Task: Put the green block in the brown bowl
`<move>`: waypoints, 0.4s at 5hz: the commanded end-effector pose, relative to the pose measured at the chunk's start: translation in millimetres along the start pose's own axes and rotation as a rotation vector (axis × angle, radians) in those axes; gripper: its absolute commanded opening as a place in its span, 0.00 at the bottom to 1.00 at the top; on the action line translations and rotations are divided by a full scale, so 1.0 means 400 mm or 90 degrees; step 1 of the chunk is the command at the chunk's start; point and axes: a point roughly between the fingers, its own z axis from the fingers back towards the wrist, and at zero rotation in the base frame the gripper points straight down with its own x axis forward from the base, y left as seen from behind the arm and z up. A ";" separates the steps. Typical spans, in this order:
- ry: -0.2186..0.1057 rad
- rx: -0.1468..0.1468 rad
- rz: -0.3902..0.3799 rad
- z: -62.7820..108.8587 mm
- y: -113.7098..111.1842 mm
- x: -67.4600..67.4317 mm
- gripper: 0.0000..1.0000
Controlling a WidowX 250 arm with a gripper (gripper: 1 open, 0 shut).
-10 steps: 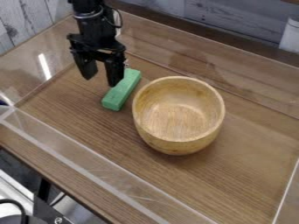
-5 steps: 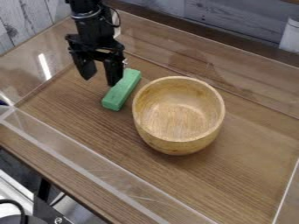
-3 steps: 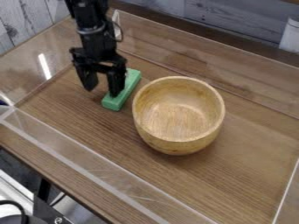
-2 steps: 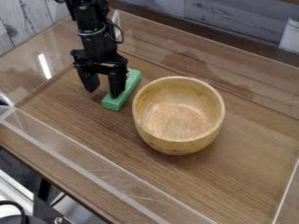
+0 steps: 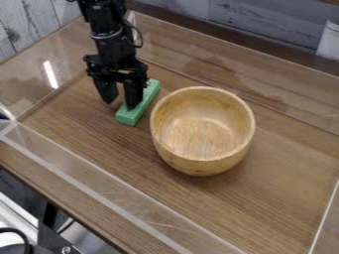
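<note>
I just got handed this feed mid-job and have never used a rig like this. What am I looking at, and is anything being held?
There is one view, from a camera looking down at a wooden table with clear walls around it. The black thing at upper left is a robot arm; its pincer points straight down. Its left finger is off to the left of the green block and its right finger is over the block, which lies flat on the table just left of the brown bowl. The bowl is empty. The fingers are still open and not around the block, so they do not grip it yet; it has not been lifted.
</note>
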 end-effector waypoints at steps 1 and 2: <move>-0.006 0.008 0.012 -0.016 0.005 0.009 0.00; -0.019 0.003 0.012 0.011 -0.006 0.014 0.00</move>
